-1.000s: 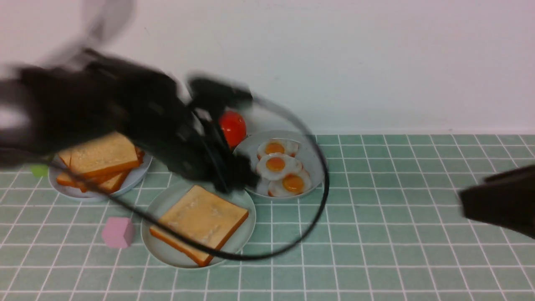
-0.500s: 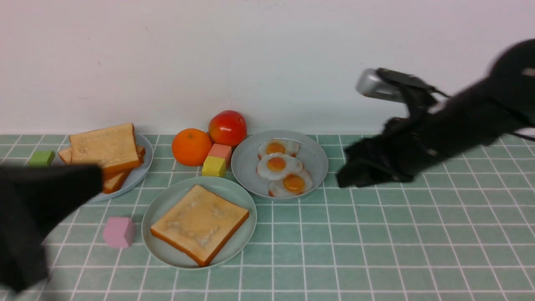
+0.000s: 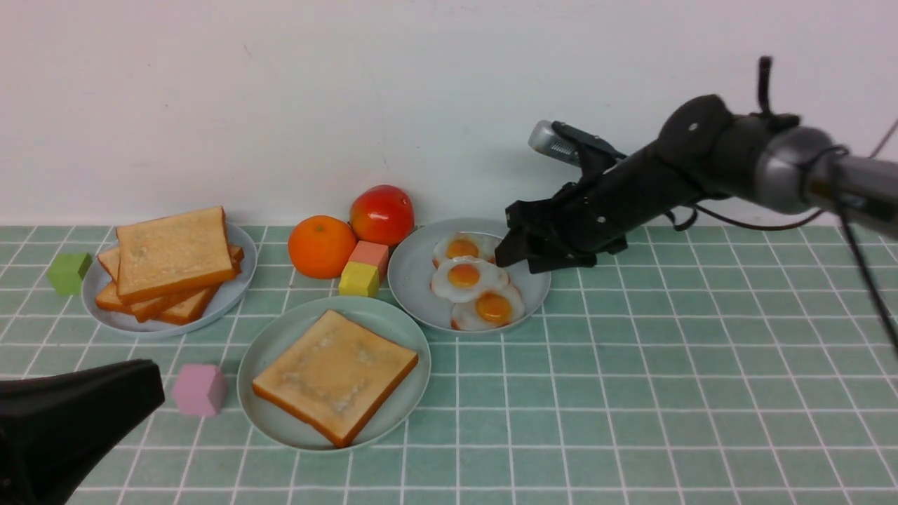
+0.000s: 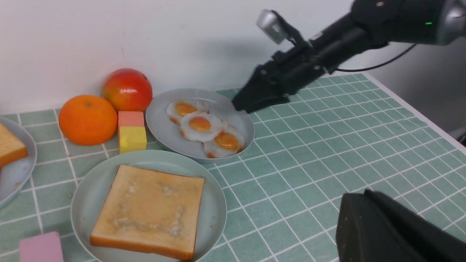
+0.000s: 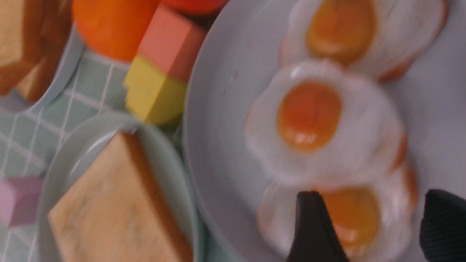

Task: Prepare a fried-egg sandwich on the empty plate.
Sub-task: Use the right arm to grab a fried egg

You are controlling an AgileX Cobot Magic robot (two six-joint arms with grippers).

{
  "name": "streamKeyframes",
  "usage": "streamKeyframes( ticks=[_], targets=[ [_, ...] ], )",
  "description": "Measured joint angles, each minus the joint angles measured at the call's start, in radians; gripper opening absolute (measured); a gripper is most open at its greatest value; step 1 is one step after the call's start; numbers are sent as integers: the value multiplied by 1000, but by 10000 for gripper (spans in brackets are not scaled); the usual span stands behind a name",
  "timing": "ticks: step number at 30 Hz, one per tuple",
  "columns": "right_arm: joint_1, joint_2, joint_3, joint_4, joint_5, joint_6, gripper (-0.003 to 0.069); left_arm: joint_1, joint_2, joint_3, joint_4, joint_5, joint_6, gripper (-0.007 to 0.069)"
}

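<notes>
With one toast on the green plate near the bench's front, we held our right claw part open over the eggs behind it, needing next to pinch one.

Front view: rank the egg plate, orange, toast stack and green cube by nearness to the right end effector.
1. Egg plate, right beside the right end effector.
2. Orange, left of that plate.
3. Toast stack, on the far-left plate.
4. Green cube, leftmost.
</notes>
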Motion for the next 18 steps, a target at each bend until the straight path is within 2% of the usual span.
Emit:
streamKeyframes(
  ticks=[8, 18],
  targets=[
    [0, 141, -156, 8, -5, 0, 409, 0, 0, 0, -7, -1, 0, -13],
    [0, 192, -183, 83, -37, -66, 409, 0, 0, 1, -7, 0, 0, -13]
  ],
)
